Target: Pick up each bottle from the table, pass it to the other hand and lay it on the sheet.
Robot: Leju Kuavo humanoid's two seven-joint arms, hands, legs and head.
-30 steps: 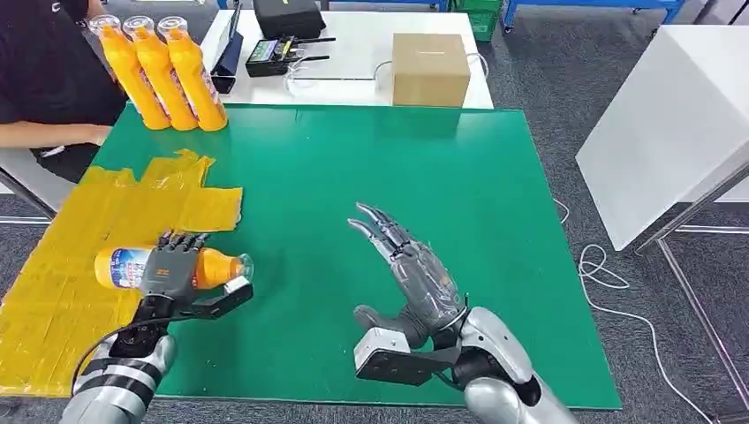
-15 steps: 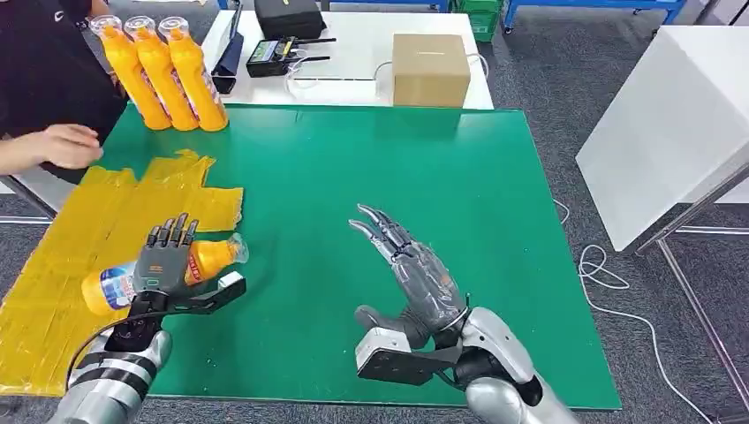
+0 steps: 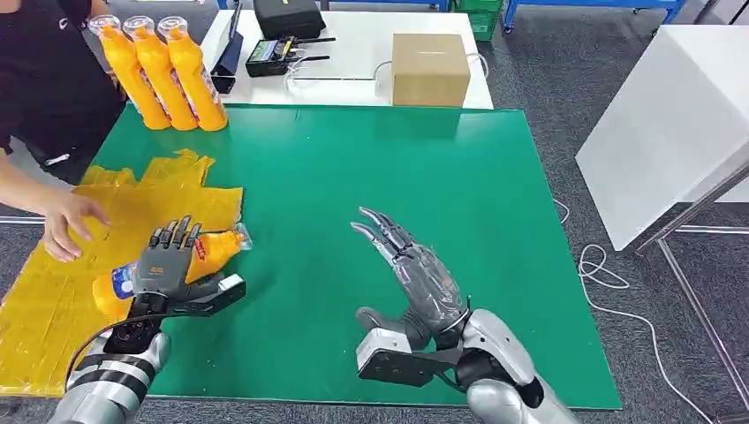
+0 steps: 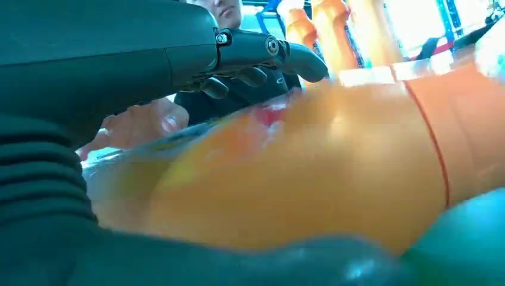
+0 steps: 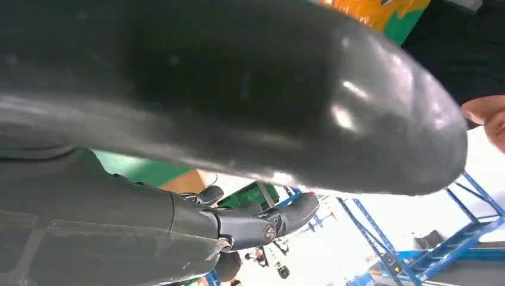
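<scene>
The orange bottle point(image 3: 196, 259) lay on its side at the yellow sheet's point(image 3: 53, 291) right edge, under the left robot hand point(image 3: 163, 265), whose fingers spread over it without clearly gripping. The right robot hand point(image 3: 411, 269) hovered released above the green table point(image 3: 371, 168). Three bottles point(image 3: 163, 75) stood far left; a person's hand point(image 3: 62, 221) touched the sheet.

A green table point(image 3: 371, 177) fills the middle of the head view. On its left side lies a yellow sheet point(image 3: 53, 291), crumpled at its far end and hanging over the left edge. An orange bottle point(image 3: 208, 252) lies on its side at the sheet's right border, cap pointing far-right; whether it fully rests on the sheet is hard to tell. At the far-left corner three orange bottles point(image 3: 163, 75) stand upright, touching in a row. Just beyond, a white table point(image 3: 353, 44) carries a cardboard box point(image 3: 430, 69) and black devices point(image 3: 283, 35).
</scene>
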